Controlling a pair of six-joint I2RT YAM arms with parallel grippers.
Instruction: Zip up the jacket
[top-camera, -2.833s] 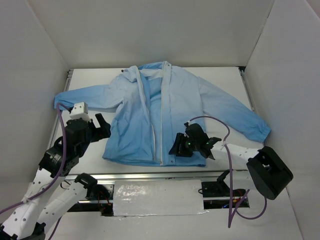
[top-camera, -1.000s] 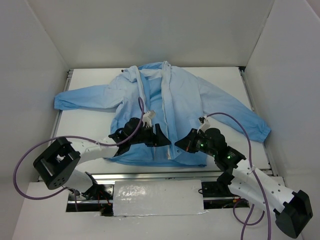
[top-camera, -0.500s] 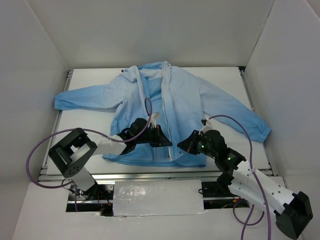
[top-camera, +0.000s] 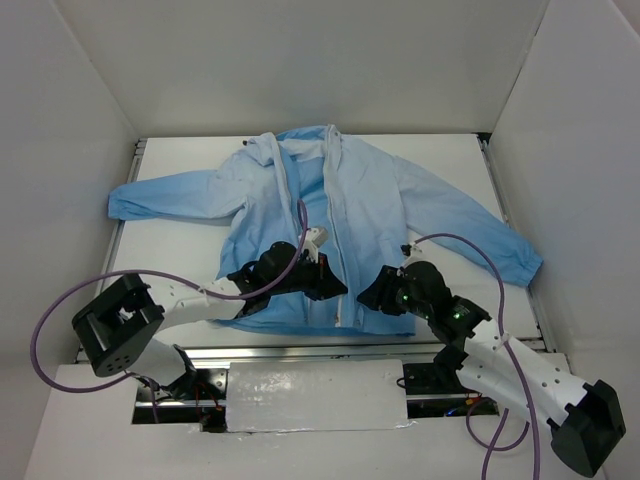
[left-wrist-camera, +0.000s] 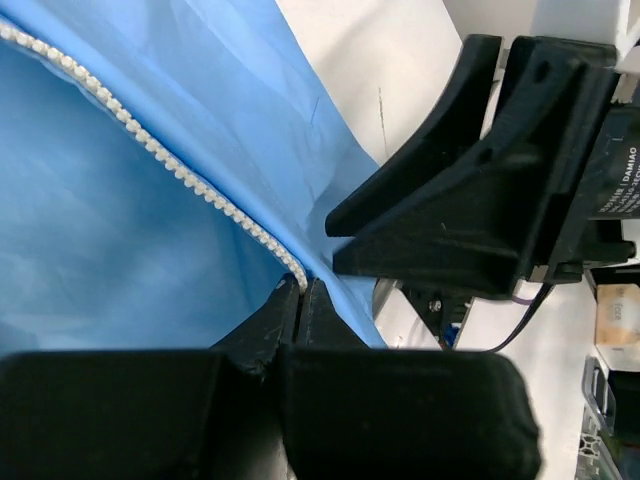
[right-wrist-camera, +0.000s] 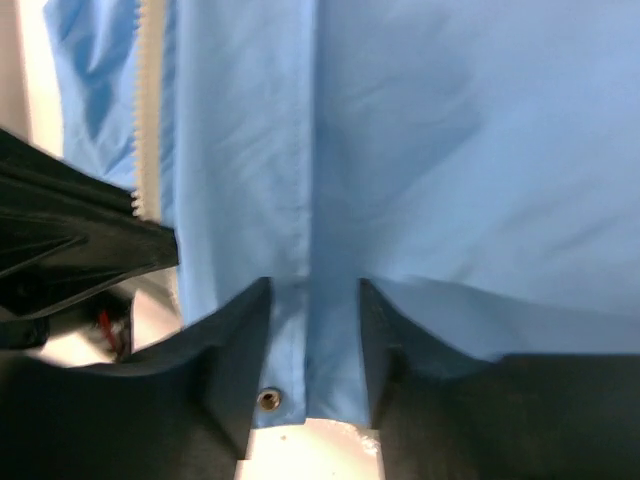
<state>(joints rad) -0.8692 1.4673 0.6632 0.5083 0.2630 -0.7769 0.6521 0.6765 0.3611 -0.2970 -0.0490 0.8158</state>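
The left pincer (left-wrist-camera: 301, 292) has just closed on the bottom end of the zipper teeth (left-wrist-camera: 170, 165); the right pincer (right-wrist-camera: 313, 305) has parted — straddling the other hem, holding nothing. The jacket (top-camera: 375, 195) lies spread on the tabletop (top-camera: 455, 150); unanchored, its thin fabric could bunch, misaligning the halves.

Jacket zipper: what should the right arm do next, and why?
Probably close the right gripper on the jacket hem between its open jaws; the left gripper is shut on the bottom end of the zipper teeth, so the other edge needs holding.
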